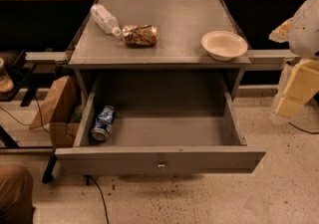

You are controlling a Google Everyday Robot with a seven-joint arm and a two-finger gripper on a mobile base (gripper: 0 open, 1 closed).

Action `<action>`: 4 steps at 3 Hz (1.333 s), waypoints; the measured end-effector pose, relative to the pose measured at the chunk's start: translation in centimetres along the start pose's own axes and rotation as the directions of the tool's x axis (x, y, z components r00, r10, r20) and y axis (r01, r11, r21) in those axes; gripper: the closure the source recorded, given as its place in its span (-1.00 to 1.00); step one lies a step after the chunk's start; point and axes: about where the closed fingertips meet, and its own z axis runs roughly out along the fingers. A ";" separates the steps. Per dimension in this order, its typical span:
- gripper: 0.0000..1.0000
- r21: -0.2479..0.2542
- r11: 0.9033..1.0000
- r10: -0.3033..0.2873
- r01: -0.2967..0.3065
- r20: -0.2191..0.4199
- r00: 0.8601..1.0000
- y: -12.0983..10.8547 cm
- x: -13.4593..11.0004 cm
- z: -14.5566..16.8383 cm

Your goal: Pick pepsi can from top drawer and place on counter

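Camera view: pincer at far right edge, beside the desk; apart or together, cannot tell. One pepsi can, blue with white marks, silver end, lying sideways in left front corner of open top drawer. On desk: one bottle, one snack bag, one bowl near front edge. Bare drawer floor right of can.

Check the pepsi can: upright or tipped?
Tipped: the pepsi can lies on its side, left in the top drawer. The gripper hangs far right.

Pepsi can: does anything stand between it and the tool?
Nothing visible. The small blue aluminium pepsi can lies by the left wall of the open grey metal top drawer; the tool hangs at the right edge.
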 end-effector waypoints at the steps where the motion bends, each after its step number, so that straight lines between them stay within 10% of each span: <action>1: -1.00 0.000 1.000 0.000 0.000 0.000 1.000 0.0 0.0 0.0; 2: -1.00 0.009 0.998 0.066 -0.066 -0.002 0.998 -0.9 -1.4 0.3; 4: -1.00 -0.024 0.967 0.256 -0.255 0.084 0.963 0.0 -13.3 8.4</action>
